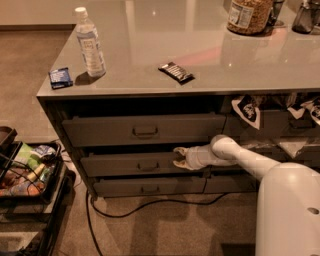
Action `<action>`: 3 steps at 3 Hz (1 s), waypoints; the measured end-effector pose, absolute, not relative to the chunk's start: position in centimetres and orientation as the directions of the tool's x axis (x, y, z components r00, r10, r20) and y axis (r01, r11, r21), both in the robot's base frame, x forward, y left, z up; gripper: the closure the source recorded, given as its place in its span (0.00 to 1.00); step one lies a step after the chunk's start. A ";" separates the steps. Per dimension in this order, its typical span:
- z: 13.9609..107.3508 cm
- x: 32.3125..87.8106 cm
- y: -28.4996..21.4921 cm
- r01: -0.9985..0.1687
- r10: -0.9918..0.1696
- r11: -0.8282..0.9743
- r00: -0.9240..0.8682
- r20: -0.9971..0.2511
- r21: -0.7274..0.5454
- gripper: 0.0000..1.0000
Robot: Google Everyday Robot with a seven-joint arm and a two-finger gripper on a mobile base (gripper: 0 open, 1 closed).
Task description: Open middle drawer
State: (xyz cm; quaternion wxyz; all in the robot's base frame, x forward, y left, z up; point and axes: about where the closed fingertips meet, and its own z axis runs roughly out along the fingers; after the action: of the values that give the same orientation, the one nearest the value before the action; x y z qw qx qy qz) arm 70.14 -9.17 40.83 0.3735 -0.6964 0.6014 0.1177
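The middle drawer (125, 164) is sitting below the front edge of the bench (210, 50), between the taller-fronted top drawer (110, 131) and the slim bottom drawer (120, 188). How far it is standing out is hard to judge. The gripper (180, 157) is resting at the right end of that drawer's front, right of the small pull (148, 166). Whether it is spread, closed or gripping cannot be told. The arm (235, 156) is hiding the cabinet behind it. A jar (248, 15) near the back edge is being cut off above.
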 end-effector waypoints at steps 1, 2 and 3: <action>41.2 70.3 -9.0 -0.929 -0.748 -0.009 0.251 -0.614 -0.369 0.70; 41.2 70.5 -9.0 -0.929 -0.748 -0.009 0.251 -0.614 -0.369 0.68; 41.3 69.7 -7.9 -0.951 -0.733 -0.043 0.238 -0.637 -0.306 0.69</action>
State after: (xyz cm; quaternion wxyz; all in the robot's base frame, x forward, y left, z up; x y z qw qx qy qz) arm 69.73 -7.87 41.31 0.3488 -0.7053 0.5972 0.1560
